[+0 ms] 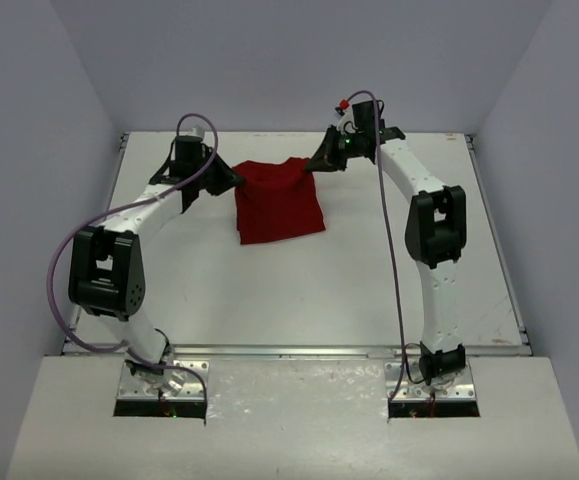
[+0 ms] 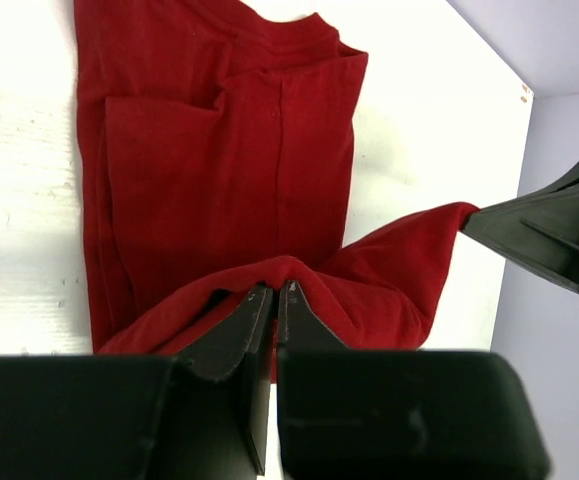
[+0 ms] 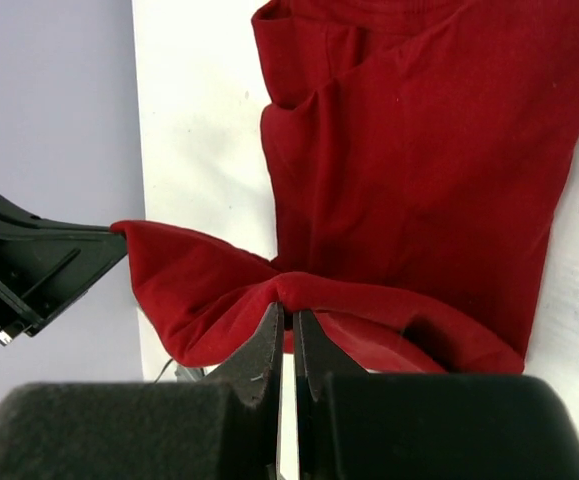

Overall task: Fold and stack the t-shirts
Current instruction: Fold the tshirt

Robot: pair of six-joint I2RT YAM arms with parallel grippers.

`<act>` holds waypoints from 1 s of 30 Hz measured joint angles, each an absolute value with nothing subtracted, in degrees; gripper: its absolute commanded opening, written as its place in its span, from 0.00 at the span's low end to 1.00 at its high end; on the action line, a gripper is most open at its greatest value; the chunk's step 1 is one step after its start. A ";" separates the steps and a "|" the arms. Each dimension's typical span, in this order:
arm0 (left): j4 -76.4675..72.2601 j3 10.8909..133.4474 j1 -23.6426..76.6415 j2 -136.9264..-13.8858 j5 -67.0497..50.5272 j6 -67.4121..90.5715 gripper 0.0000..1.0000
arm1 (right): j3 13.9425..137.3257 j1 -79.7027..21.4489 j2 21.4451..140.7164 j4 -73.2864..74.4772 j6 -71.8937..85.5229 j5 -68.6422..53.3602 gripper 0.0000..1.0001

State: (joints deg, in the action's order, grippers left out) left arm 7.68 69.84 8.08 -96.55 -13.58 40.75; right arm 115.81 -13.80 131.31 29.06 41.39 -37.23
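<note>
L claw (image 2: pixel 274 290), R claw (image 3: pixel 287 310) pinching red t-shirt (image 1: pixel 279 205) edge; white table (image 1: pixel 319 290), grey walls (image 1: pixel 299 60).

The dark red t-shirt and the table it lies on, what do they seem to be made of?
The t-shirt looks like soft knit cloth, probably cotton jersey, with a matte finish: it drapes and creases, and it shows stitched seams and a ribbed collar. The table looks like a hard, flat white board, smooth with faint marks. It is likely painted or laminated, though the pictures leave that open.
</note>
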 measured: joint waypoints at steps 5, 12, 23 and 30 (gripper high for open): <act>6.22 72.66 7.42 -101.41 -15.33 41.01 0.00 | 119.52 -13.52 135.74 28.53 41.63 -38.04 0.01; 3.97 75.85 6.87 -108.01 -17.04 42.13 0.00 | 123.07 -13.15 139.28 24.82 42.00 -39.18 0.01; -1.93 76.71 5.50 -111.98 -15.70 45.28 0.00 | 125.86 -12.51 145.25 13.43 42.06 -39.48 0.10; -4.93 76.71 4.38 -114.93 -14.15 47.03 0.00 | 125.89 -12.47 149.75 3.16 42.17 -39.35 0.22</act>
